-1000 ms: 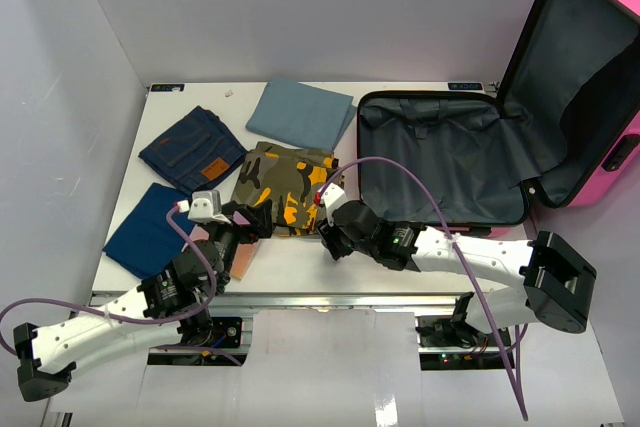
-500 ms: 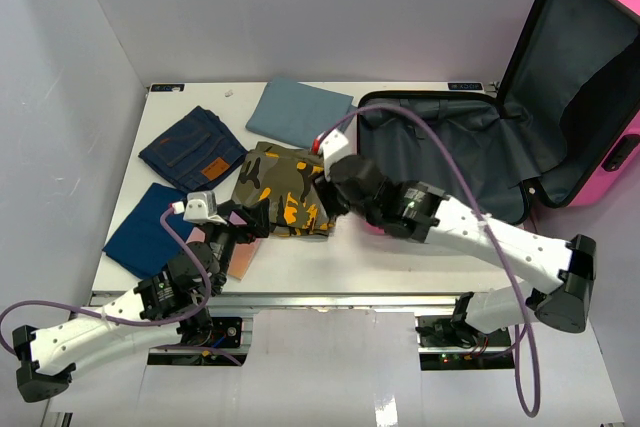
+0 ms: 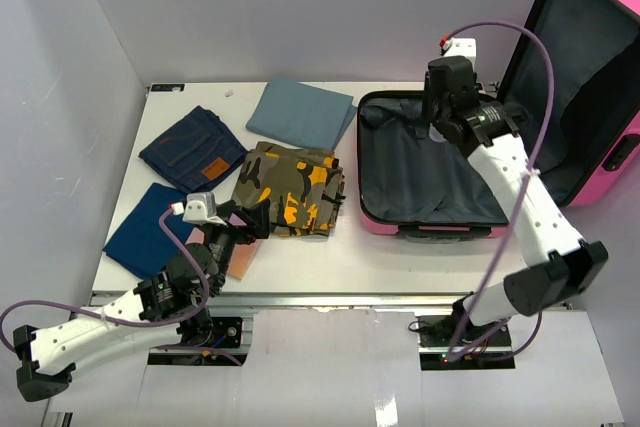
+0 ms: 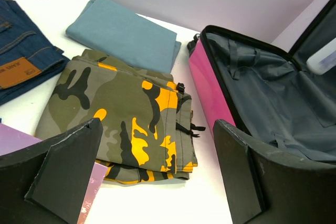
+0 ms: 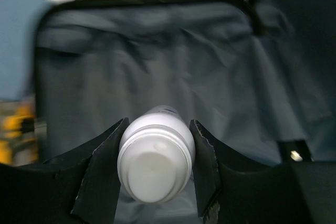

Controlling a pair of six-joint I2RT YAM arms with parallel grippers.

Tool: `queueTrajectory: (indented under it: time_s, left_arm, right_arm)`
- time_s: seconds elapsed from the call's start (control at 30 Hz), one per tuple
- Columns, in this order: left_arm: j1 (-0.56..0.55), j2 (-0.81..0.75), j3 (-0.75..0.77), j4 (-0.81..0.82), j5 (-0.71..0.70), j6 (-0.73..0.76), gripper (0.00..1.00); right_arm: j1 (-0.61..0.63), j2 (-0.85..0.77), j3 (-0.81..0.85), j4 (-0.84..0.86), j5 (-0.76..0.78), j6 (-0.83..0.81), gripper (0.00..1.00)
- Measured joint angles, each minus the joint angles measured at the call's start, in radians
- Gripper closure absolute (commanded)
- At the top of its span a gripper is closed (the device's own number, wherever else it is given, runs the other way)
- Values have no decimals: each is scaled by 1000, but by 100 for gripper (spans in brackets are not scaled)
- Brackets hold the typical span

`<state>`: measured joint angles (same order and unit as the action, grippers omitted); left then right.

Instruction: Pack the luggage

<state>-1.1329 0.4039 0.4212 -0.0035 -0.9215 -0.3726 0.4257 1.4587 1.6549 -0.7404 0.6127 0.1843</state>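
The luggage (image 3: pixel 385 224) is a hot-pink hard-shell case lying open at the right of the table. Its dark grey lining (image 5: pixel 157 61) faces up and its lid (image 3: pixel 590 97) stands propped at the far right. My right gripper (image 3: pixel 441 125) hangs over the case's back half, shut on a white bottle (image 5: pixel 156 156) held by its sides between both fingers (image 5: pixel 105 166). My left gripper (image 4: pixel 157 124) stands open and holds nothing, well above the table just in front of folded camouflage trousers (image 4: pixel 121 114).
Camouflage trousers (image 3: pixel 288 187) lie left of the case. A folded grey-blue cloth (image 3: pixel 300 112) is behind them, folded jeans (image 3: pixel 192 150) at the far left, a blue cloth (image 3: pixel 150 229) at the near left. A pink flat item (image 3: pixel 240 257) lies under the left gripper.
My right arm has swung from the table's front beside the camouflage trousers, up and right, to above the open luggage. The left arm has barely moved.
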Motion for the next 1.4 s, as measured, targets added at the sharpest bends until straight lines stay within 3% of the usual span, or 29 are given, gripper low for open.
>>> queueTrajectory:
  time_s: [0.2,0.57,0.83,0.93,1.03,1.2,1.4]
  left_arm:
    - [-3,4,-8,24,37,6,2]
    - [-6,64,0,19,57,-9,3]
    - [-11,25,0,-19,54,-35,3]
    - [-13,1,0,-22,52,-37,3]
    - [-19,-10,0,-28,50,-39,4]
    - [-25,-6,3,-41,55,-40,4]
    - [-29,24,23,-50,71,-40,4]
  right_arm:
    - [-84,83,-140,-59,87,9,92]
    - [-256,258,-204,-68,223,17,92]
    - [-338,553,-35,-70,234,0,91]
    - [-356,658,79,-72,205,-14,83]
    - [-376,722,161,-73,204,-31,64]
    - [-405,775,229,-62,191,-49,44]
    - [-411,788,234,-4,158,-84,39]
